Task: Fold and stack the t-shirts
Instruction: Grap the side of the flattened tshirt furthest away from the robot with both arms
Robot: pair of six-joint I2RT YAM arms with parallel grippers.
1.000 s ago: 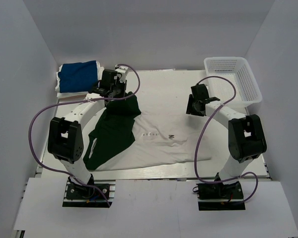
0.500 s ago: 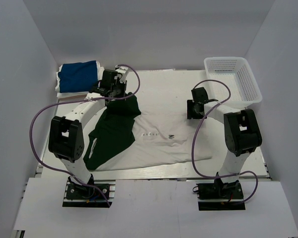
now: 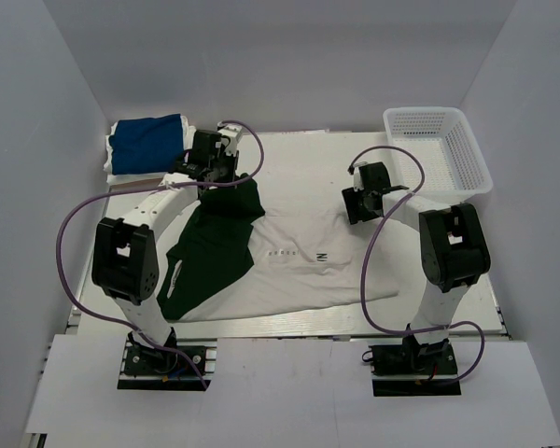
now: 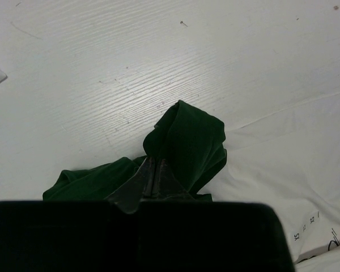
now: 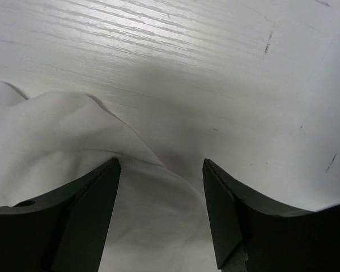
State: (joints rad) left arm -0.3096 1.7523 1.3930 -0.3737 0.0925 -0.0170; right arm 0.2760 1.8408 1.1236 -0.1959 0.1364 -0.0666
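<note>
A white t-shirt (image 3: 299,266) with small black print lies spread over the middle of the table. Across its left half lies the dark green t-shirt (image 3: 210,247). My left gripper (image 3: 215,175) is shut on a bunched far corner of the green t-shirt (image 4: 187,141); its closed fingertips (image 4: 152,173) pinch the cloth. My right gripper (image 3: 353,201) stands open over the white t-shirt's far right corner (image 5: 136,198), a raised fold of cloth lying between its fingers (image 5: 102,192) without being pinched. A folded royal blue t-shirt (image 3: 147,142) sits at the back left on a white folded cloth.
A white mesh basket (image 3: 439,149) stands at the back right corner. Grey walls close in the table on three sides. Purple cables loop off both arms. Bare white tabletop (image 3: 303,163) shows between the two grippers at the back.
My right gripper has opened wider and moved down onto the white shirt's corner. The left gripper has kept still, holding the green cloth.
</note>
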